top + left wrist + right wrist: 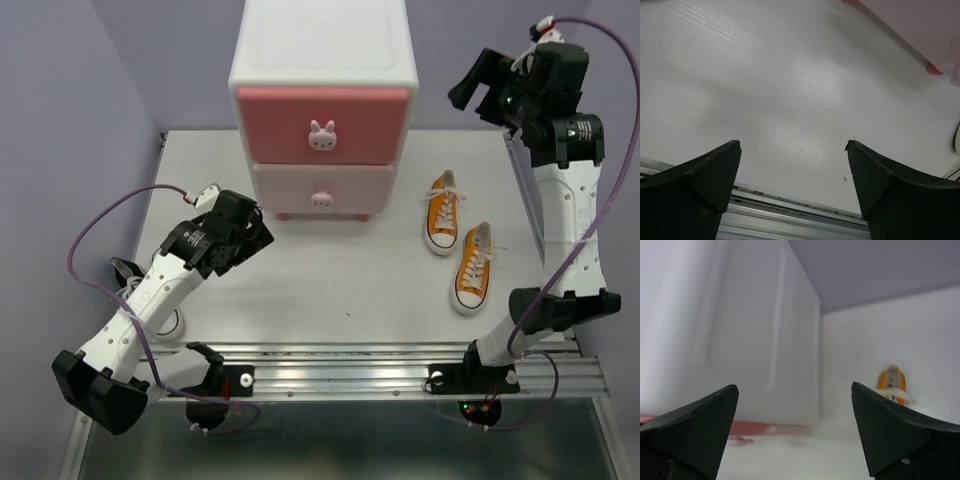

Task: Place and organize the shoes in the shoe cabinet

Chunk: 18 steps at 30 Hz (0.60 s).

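Note:
The shoe cabinet (322, 60) stands at the back middle of the table, white, with both pink drawers shut. Two orange shoes lie to its right, toes toward me: one (444, 212) nearer the cabinet, the other (474, 268) closer to the front. My left gripper (252, 237) hangs open and empty over bare table, left of the lower drawer. My right gripper (468, 90) is raised high at the cabinet's right, open and empty. In the right wrist view, the cabinet's white side (740, 330) and one orange shoe (894, 385) lie beyond my open gripper (794, 392). The left wrist view has my open gripper (792, 150) over the table.
An aluminium rail (400, 362) runs along the table's near edge. Purple walls close in the back and both sides. A purple cable (100, 235) loops off the left arm. The cabinet's pink foot (935, 69) shows at the upper right of the left wrist view.

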Motion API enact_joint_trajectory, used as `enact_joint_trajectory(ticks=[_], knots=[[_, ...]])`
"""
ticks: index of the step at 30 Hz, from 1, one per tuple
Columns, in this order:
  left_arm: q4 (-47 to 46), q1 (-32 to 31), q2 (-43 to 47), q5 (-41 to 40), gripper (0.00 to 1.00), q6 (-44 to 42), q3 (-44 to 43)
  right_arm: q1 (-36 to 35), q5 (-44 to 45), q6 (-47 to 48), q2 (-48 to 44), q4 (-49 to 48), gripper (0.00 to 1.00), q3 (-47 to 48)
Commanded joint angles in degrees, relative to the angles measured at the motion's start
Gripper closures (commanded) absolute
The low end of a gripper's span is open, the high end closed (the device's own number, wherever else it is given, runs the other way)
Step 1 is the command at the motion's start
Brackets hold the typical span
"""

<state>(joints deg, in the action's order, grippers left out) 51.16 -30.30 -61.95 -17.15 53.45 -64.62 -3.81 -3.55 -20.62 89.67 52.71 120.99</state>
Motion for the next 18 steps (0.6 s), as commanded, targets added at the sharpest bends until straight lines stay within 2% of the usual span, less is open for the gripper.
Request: enact_joint_trajectory(ticks=[1, 3, 4, 8, 12, 18], knots=[[2.1, -0.4, -1.2, -0.4, 0.01, -0.5, -1.9, -0.8, -10.9, -3.2, 5.9, -9.5, 0.00, 16.9], [2.2, -0.4, -1.6, -0.2, 0.01, -1.5, -2.1, -2.3, -12.7, -5.0, 7.4, -15.0, 0.00, 18.6], [2.3, -0.4, -1.9, -0.1, 0.01, -1.8, -2.4, -4.6, -13.2, -4.5, 7.3, -21.9, 0.00, 17.5], [2.5, -0.4, -2.7, 0.3, 0.01, -3.2, -3.7, -10.7, -10.4, 0.0, 10.2, -32.9, 0.00, 18.8], [2.9, -0.4, -4.0, 0.6, 0.01, -4.7, -5.0, -15.8, -10.5, 1.7, 15.2, -35.7, 0.00, 25.3], [3.2, -0.5, -5.3, 0.7, 0.01, -6.1, -8.6, -20.3, -5.7, 6.6, 19.0, -34.2, 0.00, 24.6]])
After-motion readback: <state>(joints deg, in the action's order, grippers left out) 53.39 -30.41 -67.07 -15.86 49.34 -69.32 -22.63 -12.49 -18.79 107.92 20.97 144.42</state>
